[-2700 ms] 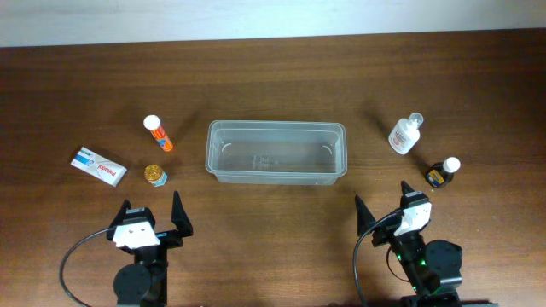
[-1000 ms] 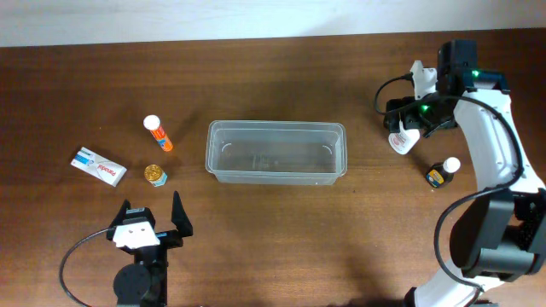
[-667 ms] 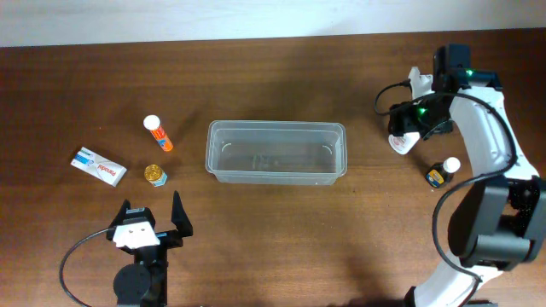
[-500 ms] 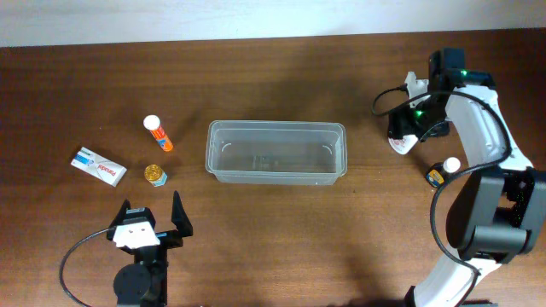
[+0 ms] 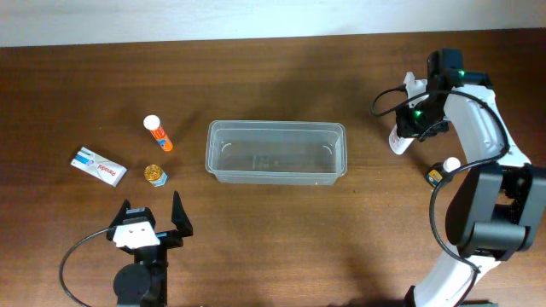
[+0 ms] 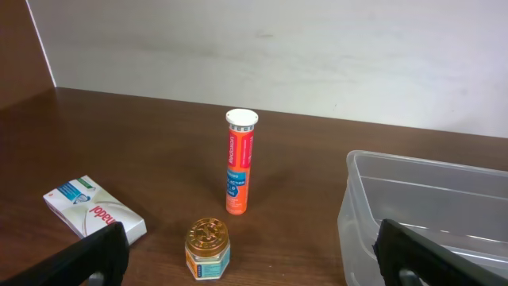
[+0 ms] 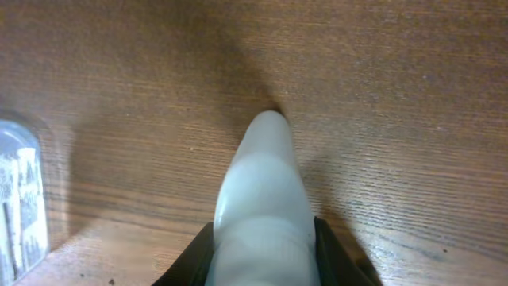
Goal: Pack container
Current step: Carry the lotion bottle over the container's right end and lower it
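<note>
Table [image 5: 273, 77], container [image 5: 276, 124], Panadol box [image 5: 99, 165], right hand [image 5: 404, 132] gripping bottle [image 7: 262, 191]

Robotics lab or test bench, by the look of it. Dark wood-grain worktop [image 5: 273, 243] against a plain white wall [image 5: 213, 15]. Two robot arms sit at the near edge, the left arm [image 5: 141, 277] and the right arm [image 5: 482, 128], with black cables [image 5: 63, 271] looping off them and a green status light [image 5: 415, 112] on the right one. Small props are laid out well apart like a staged trial: clear tub [image 5: 275, 152] in the centre. Orange tube [image 5: 159, 135], gold-lidded jar [image 5: 155, 175] and white box [image 5: 99, 165] on the left. White bottle [image 5: 398, 141] and dark bottle [image 5: 442, 173] on the right.
</note>
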Tool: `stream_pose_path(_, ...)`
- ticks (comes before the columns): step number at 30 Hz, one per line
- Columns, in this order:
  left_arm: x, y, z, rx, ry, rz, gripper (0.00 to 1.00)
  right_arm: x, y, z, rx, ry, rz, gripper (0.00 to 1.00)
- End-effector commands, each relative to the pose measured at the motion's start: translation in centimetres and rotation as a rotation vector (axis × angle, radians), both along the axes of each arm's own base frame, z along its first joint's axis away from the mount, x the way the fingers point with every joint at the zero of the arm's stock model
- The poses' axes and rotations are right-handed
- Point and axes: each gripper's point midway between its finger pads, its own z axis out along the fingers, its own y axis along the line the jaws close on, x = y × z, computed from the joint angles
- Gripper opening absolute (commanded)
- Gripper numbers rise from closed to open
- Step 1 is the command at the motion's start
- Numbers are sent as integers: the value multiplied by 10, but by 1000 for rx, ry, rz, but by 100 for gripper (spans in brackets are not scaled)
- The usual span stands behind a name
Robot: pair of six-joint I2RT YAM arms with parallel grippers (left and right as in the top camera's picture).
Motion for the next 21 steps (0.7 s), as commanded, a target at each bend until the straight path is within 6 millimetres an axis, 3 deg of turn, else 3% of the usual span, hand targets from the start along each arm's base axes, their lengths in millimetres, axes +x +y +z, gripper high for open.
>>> stream_pose_path(1,0,1,-2,16,0,4,99,3,-5,-1,-7,-3,-18,17)
stream_pose_path(6,0,1,-2,16,0,4,99,5,-1,11,22,-7,-38,13)
stream_pose_path(11,0,1,-2,16,0,4,99,11,6,62,69,-33,-64,12)
stream_pose_path(12,0,1,-2,16,0,4,99,11,10,85,91,-47,-62,12)
stream_pose_path(14,0,1,-2,16,0,4,99,9,14,107,108,-57,-76,12)
stream_pose_path(17,0,1,-2,16,0,4,99,3,27,140,142,-74,-60,11)
stream_pose_path(21,0,1,-2,16,0,4,99,-8,53,171,151,-85,-13,11)
